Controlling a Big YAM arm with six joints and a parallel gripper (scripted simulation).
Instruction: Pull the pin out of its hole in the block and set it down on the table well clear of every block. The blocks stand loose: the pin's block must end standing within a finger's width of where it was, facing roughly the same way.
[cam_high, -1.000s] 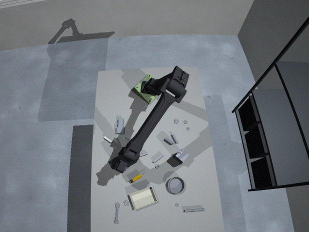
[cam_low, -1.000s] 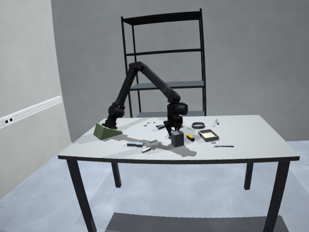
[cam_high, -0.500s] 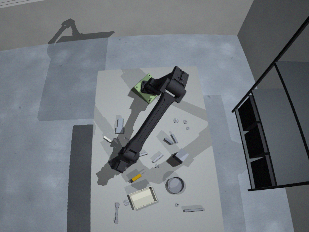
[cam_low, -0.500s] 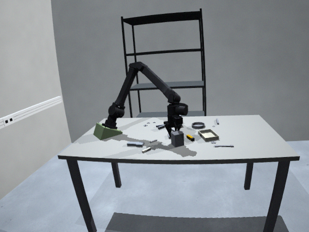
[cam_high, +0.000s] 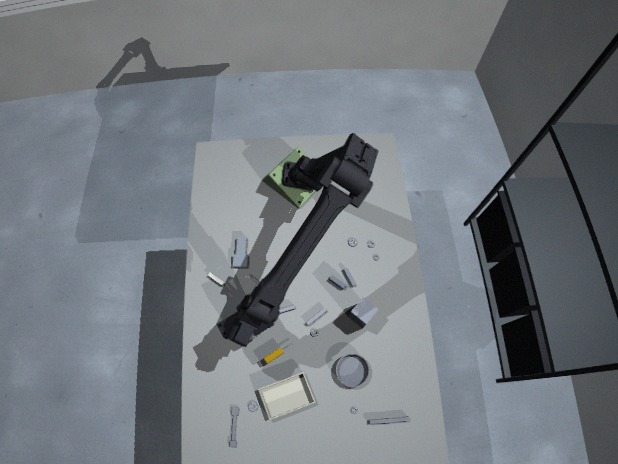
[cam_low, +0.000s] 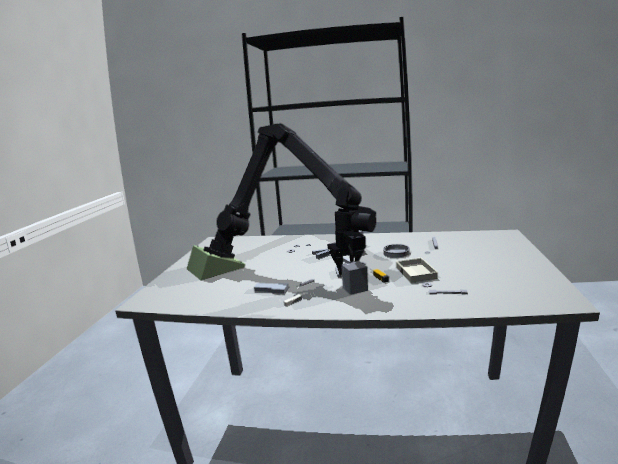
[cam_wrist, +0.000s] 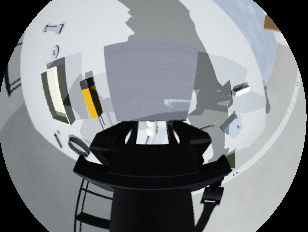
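A grey block (cam_low: 355, 278) (cam_wrist: 151, 82) stands upright on the table; the arm hides it in the top view. A short whitish pin (cam_wrist: 151, 128) shows at the block's side nearest the gripper in the wrist view; the block hides it in the exterior view. My gripper (cam_wrist: 152, 117) (cam_low: 347, 266) points down close beside the block, partly behind it in the exterior view. Its fingers are part open, one on either side of the pin in the wrist view, with visible gaps. The fingertips are hidden in the top view.
A yellow screwdriver (cam_high: 273, 355) (cam_low: 381, 275) (cam_wrist: 91, 101) lies near the block, with a cream tray (cam_high: 287, 397) (cam_low: 416, 270) beyond. A second block (cam_high: 352, 318) and a round dish (cam_high: 351, 371) (cam_low: 396, 251) stand farther off. A blue-grey piece (cam_high: 240, 252) (cam_low: 271, 288) lies towards the base.
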